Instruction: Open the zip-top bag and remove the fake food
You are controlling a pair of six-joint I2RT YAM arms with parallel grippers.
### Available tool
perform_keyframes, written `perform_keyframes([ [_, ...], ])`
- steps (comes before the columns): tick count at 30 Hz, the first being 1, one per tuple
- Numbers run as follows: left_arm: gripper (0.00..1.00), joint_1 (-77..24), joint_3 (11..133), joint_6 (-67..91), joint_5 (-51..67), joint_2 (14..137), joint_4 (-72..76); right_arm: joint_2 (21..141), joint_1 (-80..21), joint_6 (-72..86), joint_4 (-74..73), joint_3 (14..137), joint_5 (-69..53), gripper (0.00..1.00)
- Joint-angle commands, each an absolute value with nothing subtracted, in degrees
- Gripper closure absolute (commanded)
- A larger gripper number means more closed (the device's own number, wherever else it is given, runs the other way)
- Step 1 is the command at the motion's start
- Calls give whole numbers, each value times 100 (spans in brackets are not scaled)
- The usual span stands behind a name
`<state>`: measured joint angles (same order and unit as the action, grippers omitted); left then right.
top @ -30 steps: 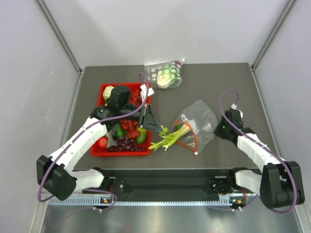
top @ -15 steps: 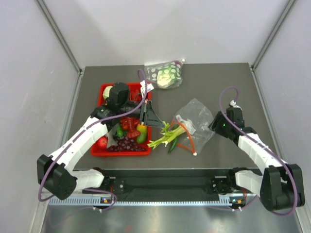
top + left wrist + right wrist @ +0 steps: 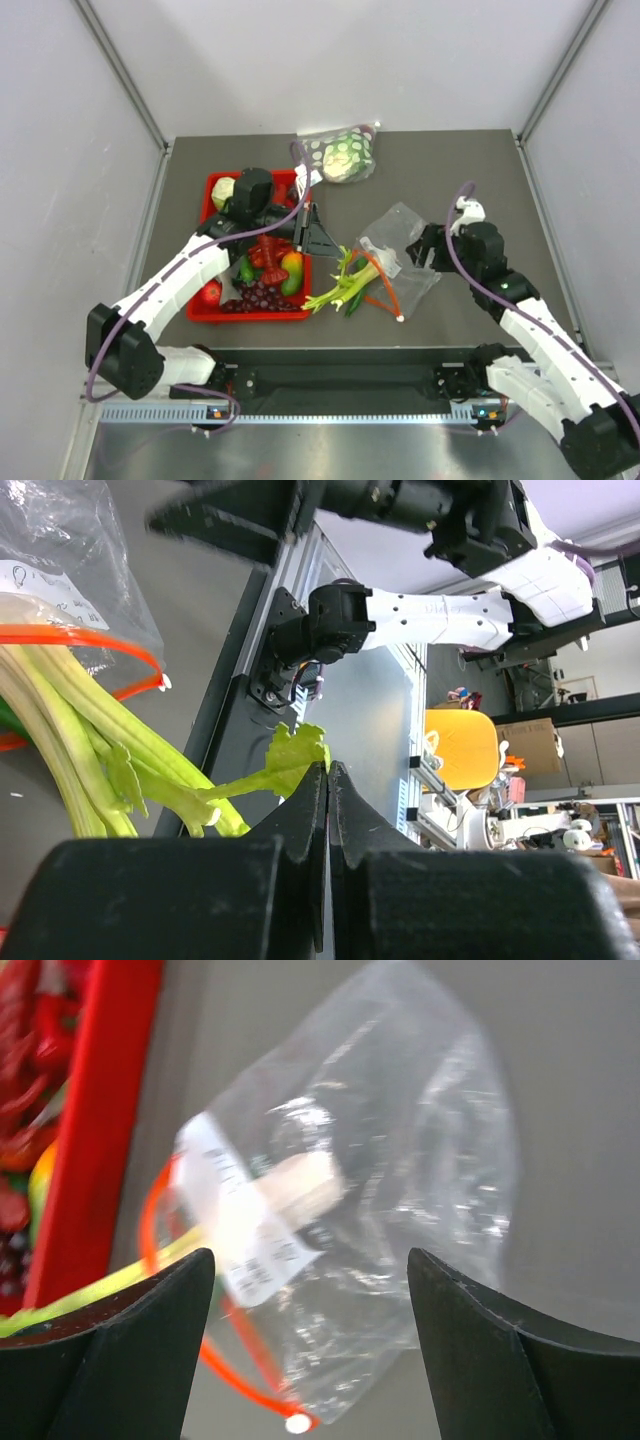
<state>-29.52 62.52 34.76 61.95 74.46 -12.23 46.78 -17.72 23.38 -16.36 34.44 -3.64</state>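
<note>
Entry: bag (image 3: 410, 228), clear with an orange zip, lay right of the red tray (image 3: 262, 317). Against a second before, we found the right gripper (image 3: 428, 247) had released it and stood open, the bag just ahead of its fingers. The celery (image 3: 352, 283) was no further out. It lay diagonally, leafy tips toward the tray and base at the bag mouth. The left gripper (image 3: 328, 770) was clamped on a leaf.

Tray (image 3: 250, 317): left side of tabletop (image 3: 480, 170).
Bag (image 3: 410, 245): right of tray, mid-tabletop.
Celery (image 3: 345, 288): between tray and bag, stalk ends inside bag mouth.
Dotted bag (image 3: 340, 155): behind them, at far edge.
</note>
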Motion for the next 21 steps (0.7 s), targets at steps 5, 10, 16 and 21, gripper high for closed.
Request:
perform_keyframes([
  [5,100,-2944,6433,3832,6240,7532,-326,4877,-3530,2232,-1495,3849,613,22],
  [10,100,-2944,6591,3876,6275,7664,-290,5412,-4191,2110,-1433,4051,1019,22],
  [16,100,-2936,6680,3876,6284,7734,-281,5932,-4772,2039,-1327,3929,1555,25],
  [21,100,-2936,6715,3867,6389,7761,-272,6134,-4913,2267,-1336,3841,1959,34],
])
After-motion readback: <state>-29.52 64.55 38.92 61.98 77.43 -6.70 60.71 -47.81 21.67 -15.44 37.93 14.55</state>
